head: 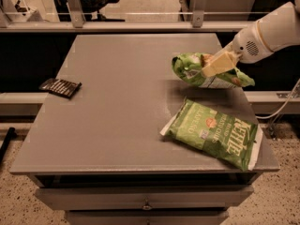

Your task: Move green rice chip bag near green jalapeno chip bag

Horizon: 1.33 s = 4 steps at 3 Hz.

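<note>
The green rice chip bag (193, 71) is small, puffy and light green. It hangs in the air over the right side of the table, held by my gripper (213, 67), which is shut on it from the right. The bag's shadow falls on the tabletop just below. The green jalapeno chip bag (213, 131) lies flat near the table's front right corner, lettered KETTLE, directly below and in front of the held bag. My white arm (272, 32) reaches in from the upper right.
A small dark bar-shaped packet (60, 87) lies near the left edge of the grey table (108, 116). A drawer front sits under the table's front edge. A railing and a chair base stand beyond the far edge.
</note>
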Tool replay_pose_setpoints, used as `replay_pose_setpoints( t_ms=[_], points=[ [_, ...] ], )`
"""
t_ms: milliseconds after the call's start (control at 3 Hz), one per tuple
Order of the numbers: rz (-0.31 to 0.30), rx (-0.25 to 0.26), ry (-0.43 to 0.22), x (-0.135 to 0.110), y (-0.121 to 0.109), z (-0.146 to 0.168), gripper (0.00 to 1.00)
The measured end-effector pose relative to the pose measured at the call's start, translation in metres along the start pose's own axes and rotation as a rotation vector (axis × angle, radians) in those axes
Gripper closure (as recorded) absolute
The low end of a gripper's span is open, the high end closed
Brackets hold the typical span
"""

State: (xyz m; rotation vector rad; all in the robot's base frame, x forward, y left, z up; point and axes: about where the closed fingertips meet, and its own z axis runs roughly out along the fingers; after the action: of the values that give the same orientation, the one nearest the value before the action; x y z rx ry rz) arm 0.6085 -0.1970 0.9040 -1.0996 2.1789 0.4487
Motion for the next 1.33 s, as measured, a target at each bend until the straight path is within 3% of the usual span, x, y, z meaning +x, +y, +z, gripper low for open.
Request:
replay_pose_setpoints(
  t_ms=[667, 1333],
  points=[
    [0.045, -0.134, -0.054, -0.007, 0.052, 0.038, 0.60],
    [0.071, -0.178, -0.073, -0.006, 0.068, 0.049, 0.13]
  ],
)
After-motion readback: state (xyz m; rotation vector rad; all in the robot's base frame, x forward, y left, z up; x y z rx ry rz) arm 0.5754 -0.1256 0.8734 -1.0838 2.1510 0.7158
